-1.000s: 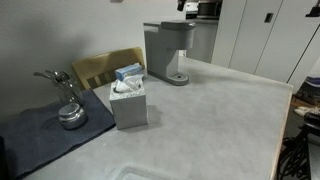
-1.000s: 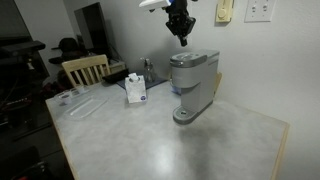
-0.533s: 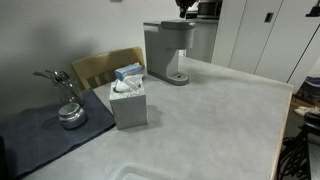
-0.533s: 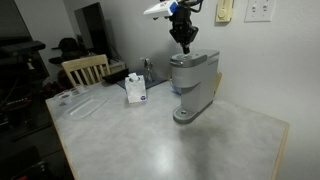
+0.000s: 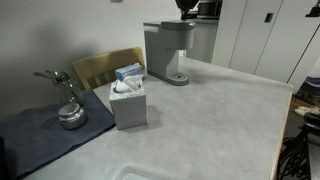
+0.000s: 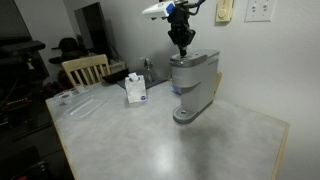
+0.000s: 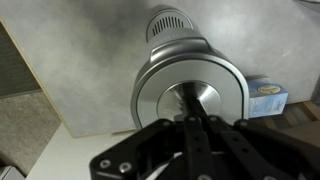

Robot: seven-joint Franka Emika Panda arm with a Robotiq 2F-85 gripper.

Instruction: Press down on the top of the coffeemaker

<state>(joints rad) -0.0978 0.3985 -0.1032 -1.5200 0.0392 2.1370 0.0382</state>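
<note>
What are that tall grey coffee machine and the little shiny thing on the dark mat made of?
The tall grey boxy coffeemaker looks like matte moulded plastic: even, dull grey walls. Its round drip tray has a silvery sheen, metal or coated plastic. The small shiny pot-and-handle piece looks like polished metal, with bright highlights.

Gripper is right over the coffeemaker top, jaws together, with nothing between them and the lid. Air above the machine is taken up by the gripper in both exterior views. Tissue box stands well apart, toward the chair. Metal pot piece is farther off on the dark cloth. Wide bare surface in front.
</note>
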